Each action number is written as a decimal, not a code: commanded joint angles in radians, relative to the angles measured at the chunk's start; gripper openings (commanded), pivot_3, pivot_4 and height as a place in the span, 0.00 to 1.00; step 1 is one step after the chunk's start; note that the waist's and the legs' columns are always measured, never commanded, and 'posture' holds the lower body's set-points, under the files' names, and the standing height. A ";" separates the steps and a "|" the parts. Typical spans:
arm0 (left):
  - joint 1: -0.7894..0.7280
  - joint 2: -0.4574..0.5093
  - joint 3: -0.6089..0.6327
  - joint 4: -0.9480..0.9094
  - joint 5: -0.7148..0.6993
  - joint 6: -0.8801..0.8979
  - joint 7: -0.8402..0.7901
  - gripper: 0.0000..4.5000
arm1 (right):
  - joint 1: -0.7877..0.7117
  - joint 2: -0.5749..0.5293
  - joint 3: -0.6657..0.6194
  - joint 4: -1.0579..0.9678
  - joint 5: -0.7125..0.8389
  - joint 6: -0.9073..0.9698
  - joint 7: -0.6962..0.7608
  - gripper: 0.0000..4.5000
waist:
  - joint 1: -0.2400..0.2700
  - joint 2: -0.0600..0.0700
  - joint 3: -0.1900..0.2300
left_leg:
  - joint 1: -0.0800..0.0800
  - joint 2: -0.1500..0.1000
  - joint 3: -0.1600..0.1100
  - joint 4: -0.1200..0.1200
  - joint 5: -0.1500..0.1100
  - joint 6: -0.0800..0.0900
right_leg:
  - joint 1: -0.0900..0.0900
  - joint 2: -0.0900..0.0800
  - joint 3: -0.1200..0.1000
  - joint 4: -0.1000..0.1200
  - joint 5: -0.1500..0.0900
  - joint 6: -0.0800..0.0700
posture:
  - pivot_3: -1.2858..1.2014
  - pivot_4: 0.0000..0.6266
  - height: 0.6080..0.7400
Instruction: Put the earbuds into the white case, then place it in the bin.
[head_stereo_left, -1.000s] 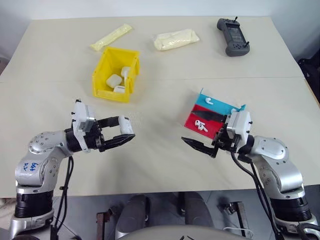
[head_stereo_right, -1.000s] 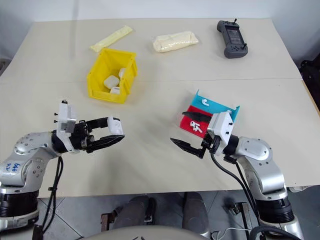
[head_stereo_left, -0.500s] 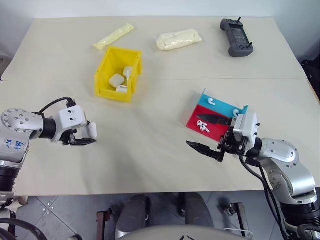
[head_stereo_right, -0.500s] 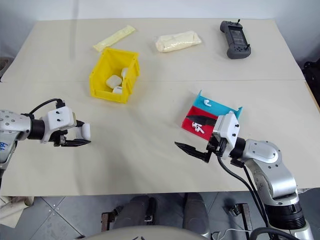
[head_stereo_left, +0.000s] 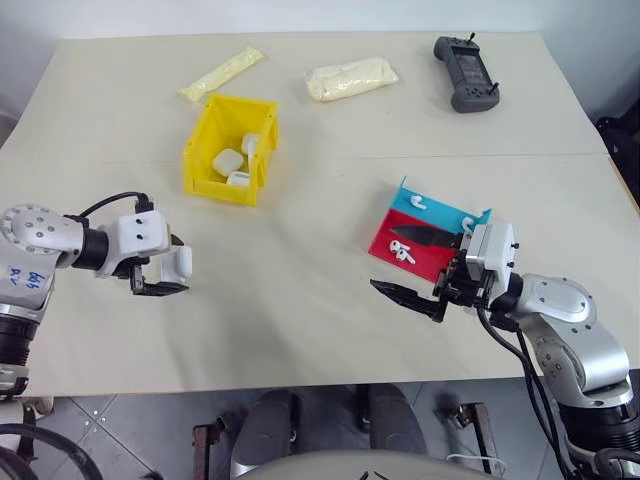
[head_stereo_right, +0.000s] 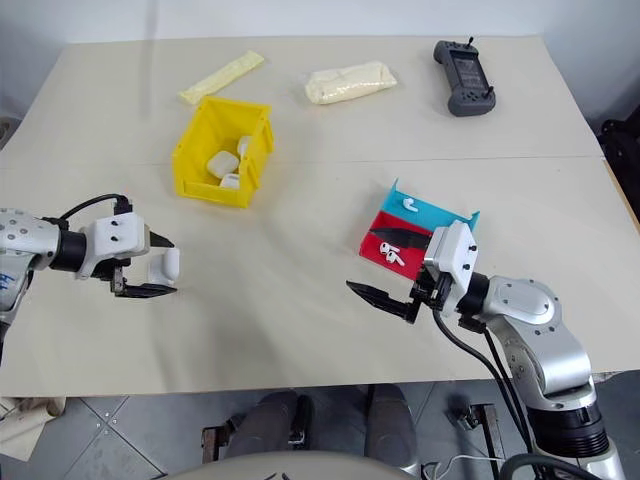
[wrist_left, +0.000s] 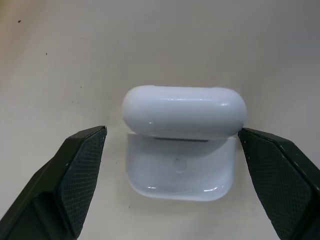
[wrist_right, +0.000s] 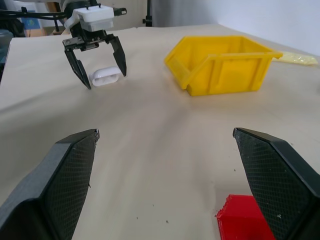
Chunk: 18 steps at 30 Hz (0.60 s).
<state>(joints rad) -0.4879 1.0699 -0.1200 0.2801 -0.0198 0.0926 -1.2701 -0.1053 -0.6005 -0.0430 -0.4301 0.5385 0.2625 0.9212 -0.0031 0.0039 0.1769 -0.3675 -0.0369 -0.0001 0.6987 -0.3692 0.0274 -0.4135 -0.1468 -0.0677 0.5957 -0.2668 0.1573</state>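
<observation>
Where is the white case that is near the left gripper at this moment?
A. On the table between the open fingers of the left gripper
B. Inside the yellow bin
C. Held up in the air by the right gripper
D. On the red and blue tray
A: the white case rests on the table between the spread fingers of the left gripper, neither finger touching it.

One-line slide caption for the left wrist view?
White case standing on the table with lid flipped open, between the open left gripper fingers, untouched.
</observation>
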 joint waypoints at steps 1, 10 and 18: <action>-0.012 0.036 -0.016 0.049 0.052 -0.011 -0.022 1.00 | -0.001 0.005 -0.002 -0.034 0.004 -0.015 -0.005 1.00 | 0.000 0.000 0.000 | 0.000 0.000 0.000 0.000 0.000 0.000 | 0.000 0.000 0.000 0.000 0.000 0.000 | 0.52 0.24 1.00; -0.035 0.021 -0.037 0.099 0.068 -0.024 -0.047 1.00 | -0.012 0.017 0.004 -0.028 -0.004 -0.018 -0.008 1.00 | 0.000 0.000 0.000 | 0.000 0.000 0.000 0.000 0.000 0.000 | 0.000 0.000 0.000 0.000 0.000 0.000 | 0.52 0.24 1.00; -0.052 -0.009 -0.042 0.132 0.066 -0.044 -0.049 0.68 | -0.017 0.020 0.004 -0.026 -0.009 -0.020 -0.008 1.00 | 0.002 0.000 0.000 | 0.001 0.000 0.000 0.000 0.000 0.000 | 0.000 0.000 0.000 0.001 0.000 0.000 | 0.52 0.24 1.00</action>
<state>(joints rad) -0.5406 1.0628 -0.1479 0.3738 0.0047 0.0510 -1.3352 -0.1114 -0.5851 -0.0401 -0.4298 0.5269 0.2615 0.9157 -0.0009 0.0040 0.1768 -0.3663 -0.0366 0.0005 0.6993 -0.3691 0.0275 -0.4132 -0.1467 -0.0673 0.5972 -0.2668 0.1573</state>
